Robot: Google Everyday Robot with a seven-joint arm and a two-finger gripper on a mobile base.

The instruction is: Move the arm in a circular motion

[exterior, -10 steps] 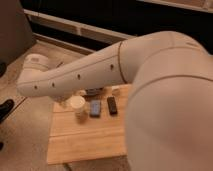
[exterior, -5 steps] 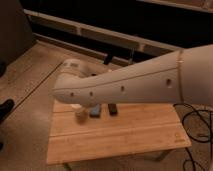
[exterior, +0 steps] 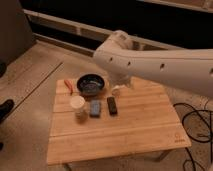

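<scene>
The arm (exterior: 160,67) reaches in from the right across the upper part of the view. Its thick off-white segment ends in a rounded joint, and a short section drops from there to the gripper (exterior: 118,90), which hangs high over the far side of the wooden table (exterior: 135,130). Whether the gripper is open or closed cannot be told from here. The circle is best swept at an even pace and a steady height, I judge, and high enough to pass over what lies around the tool. A dark bowl (exterior: 91,84) sits just beside the gripper, toward the view's left, with a thin red object (exterior: 68,86) beyond it. Nearer the camera than the gripper lie a small dark block (exterior: 112,105), a bluish pad (exterior: 95,108) and a pale-lidded cup (exterior: 77,105), side by side. A dip in the arc would likely clip the bowl first. On the floor well to the gripper's right, black cables (exterior: 196,125) loop. Behind it runs a dark wall with a pale rail (exterior: 65,22).
</scene>
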